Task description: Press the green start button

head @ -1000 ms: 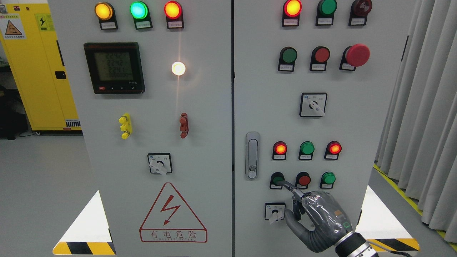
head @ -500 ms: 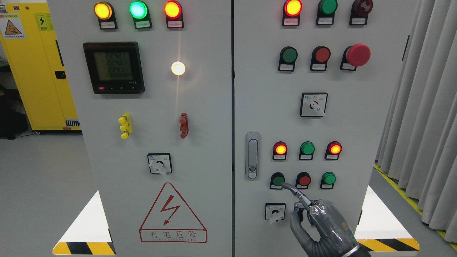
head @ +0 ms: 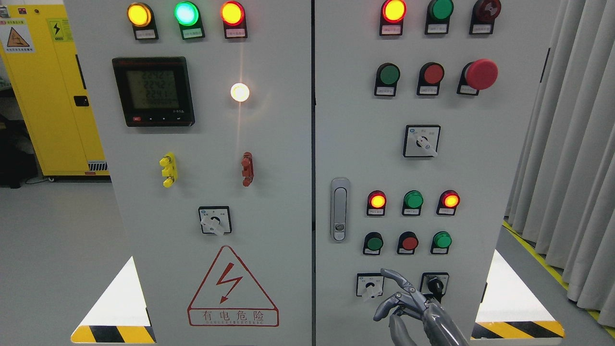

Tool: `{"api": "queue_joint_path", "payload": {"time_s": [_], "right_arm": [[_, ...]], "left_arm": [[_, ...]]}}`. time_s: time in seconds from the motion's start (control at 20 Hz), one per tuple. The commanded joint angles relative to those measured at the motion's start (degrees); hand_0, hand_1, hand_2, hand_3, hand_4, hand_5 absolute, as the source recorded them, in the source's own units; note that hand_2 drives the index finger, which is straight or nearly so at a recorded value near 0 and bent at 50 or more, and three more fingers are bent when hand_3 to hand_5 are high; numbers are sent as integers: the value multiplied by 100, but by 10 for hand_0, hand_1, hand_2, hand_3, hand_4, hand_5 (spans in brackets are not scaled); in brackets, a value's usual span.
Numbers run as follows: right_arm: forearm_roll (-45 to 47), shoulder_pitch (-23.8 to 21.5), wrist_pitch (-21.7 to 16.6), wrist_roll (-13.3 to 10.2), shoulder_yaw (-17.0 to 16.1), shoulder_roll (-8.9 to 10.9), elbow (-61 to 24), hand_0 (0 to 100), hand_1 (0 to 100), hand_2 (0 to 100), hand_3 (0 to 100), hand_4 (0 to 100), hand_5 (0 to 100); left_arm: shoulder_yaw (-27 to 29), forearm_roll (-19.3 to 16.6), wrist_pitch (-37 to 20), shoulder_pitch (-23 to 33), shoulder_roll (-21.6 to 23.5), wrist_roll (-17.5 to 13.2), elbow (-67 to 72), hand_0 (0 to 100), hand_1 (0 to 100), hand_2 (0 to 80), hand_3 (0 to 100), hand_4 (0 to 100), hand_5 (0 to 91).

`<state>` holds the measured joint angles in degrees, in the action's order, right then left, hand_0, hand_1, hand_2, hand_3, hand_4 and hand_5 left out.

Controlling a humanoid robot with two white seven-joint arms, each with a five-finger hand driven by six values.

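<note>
Though near the green start button (head: pixel 373 243), right hand (head: pixel 408 307) below it, fingers loosely spread, empty.

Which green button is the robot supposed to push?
Look at the right door, at the button row just above the hand. The green button sits leftmost there, beside a red one; it is darker than the green one at the row's end.

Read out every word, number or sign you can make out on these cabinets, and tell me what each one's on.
"有电危险": in the red lightning triangle sign on the left grey door.
"2242", "2242", "2241": roughly, on the meter display; digits are blurred.
Black lightning bolt and warning triangle: stickers on the yellow cabinet; their text is too small.
Label plates under lamps, buttons and selector switches: too small to read.
</note>
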<state>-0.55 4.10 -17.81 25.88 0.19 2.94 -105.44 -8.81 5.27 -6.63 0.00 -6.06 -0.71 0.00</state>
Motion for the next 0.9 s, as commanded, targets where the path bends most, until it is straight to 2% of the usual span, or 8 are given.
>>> {"api": "queue_joint_path", "payload": {"time_s": [0.0, 0.2, 0.35, 0.5, 0.85], "right_arm": [[688, -567, 49, 23, 263, -4, -644, 594, 428, 0, 0, 0, 0], [688, -603, 40, 23, 271, -4, -644, 434, 435, 0, 0, 0, 0], [688, -612, 32, 23, 271, 13, -653, 386, 439, 0, 0, 0, 0], [679, -629, 32, 23, 271, 5, -653, 346, 442, 0, 0, 0, 0], [688, -673, 23, 23, 271, 13, -653, 327, 446, 0, 0, 0, 0]], "left_arm": [[-7, 0, 4, -176, 0, 0, -158, 120, 556, 0, 0, 0, 0], [2, 0, 4, -176, 0, 0, -158, 120, 556, 0, 0, 0, 0], [2, 0, 4, -176, 0, 0, -158, 120, 556, 0, 0, 0, 0], [2, 0, 4, -176, 0, 0, -158, 120, 556, 0, 0, 0, 0], [-7, 0, 4, -176, 0, 0, -158, 120, 556, 0, 0, 0, 0]]}}
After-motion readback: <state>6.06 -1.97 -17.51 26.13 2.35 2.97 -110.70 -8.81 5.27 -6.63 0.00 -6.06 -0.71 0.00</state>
